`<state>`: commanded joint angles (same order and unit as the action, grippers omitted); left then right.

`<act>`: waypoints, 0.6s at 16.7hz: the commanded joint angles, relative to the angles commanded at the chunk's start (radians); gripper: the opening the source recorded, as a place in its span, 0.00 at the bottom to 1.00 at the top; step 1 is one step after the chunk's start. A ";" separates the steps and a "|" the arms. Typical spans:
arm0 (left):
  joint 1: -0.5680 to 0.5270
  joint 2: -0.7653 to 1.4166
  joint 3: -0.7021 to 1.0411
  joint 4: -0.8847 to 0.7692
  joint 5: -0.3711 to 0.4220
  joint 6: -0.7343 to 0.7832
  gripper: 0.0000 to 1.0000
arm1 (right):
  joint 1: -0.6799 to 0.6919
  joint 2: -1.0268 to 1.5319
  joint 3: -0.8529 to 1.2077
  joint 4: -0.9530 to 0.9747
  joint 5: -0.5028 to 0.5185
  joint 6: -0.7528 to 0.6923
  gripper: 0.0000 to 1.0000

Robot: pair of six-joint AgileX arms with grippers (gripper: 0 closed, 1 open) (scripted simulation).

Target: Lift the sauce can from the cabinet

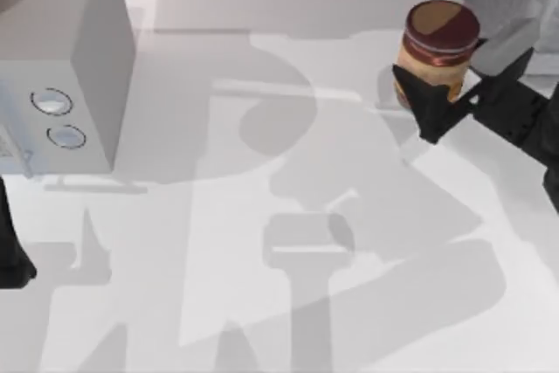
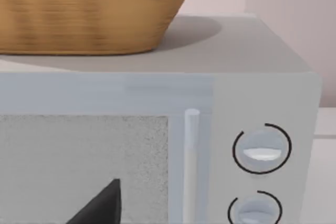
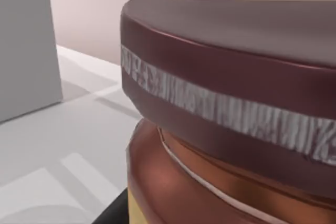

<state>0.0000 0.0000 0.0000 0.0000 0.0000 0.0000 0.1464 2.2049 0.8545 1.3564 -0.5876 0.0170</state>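
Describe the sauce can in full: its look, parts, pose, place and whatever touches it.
The sauce can is a short cylinder with a dark maroon lid, a tan disc on top and a pale patterned band around the lid's rim. Below the lid the body is glossy reddish-brown with an orange-yellow label. It stands upright near the table's far right corner. The right gripper is at its lower body, black fingers against its sides. Whether it rests on the table or is lifted cannot be told.

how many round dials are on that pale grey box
2. Both sit on the pale grey box's front at the table's left: the upper dial and the lower dial just beneath it. The left wrist view shows the same pair, beside a vertical handle.
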 joint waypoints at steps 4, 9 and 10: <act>0.000 0.000 0.000 0.000 0.000 0.000 1.00 | 0.001 0.009 0.005 0.008 -0.003 -0.001 0.00; 0.000 0.000 0.000 0.000 0.000 0.000 1.00 | 0.023 0.070 0.075 -0.011 0.023 -0.002 0.00; 0.000 0.000 0.000 0.000 0.000 0.000 1.00 | 0.035 0.097 0.117 -0.019 0.035 -0.002 0.00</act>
<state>0.0000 0.0000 0.0000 0.0000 0.0000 0.0000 0.1813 2.3021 0.9717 1.3379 -0.5529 0.0153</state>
